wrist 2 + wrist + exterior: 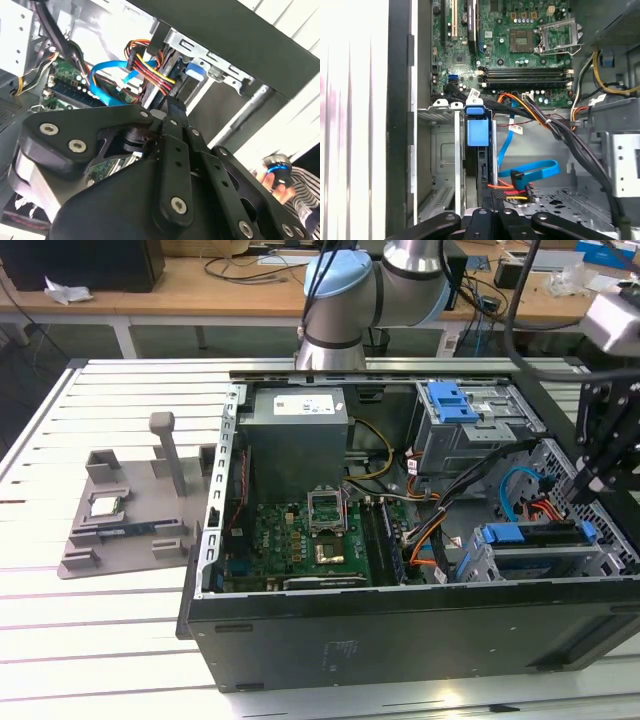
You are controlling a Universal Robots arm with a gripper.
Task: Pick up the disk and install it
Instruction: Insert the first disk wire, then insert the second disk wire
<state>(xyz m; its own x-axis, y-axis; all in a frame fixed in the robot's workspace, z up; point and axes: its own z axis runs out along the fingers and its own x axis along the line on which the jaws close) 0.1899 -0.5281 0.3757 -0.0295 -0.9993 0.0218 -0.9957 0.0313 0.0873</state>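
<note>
Our gripper [590, 485] hangs over the computer case [400, 640] at the exterior view's right, beside the disk [530, 537] seated in its bay; its fingers are shut. In the second wrist view, coloured wires [150, 67] crowd close. In the first wrist view, the blue ribbon cable [532, 172] lies beside the disk [479, 145].

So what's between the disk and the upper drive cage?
Exterior view: a blue cable and black cable bundle cross between disk and drive cage.
</note>
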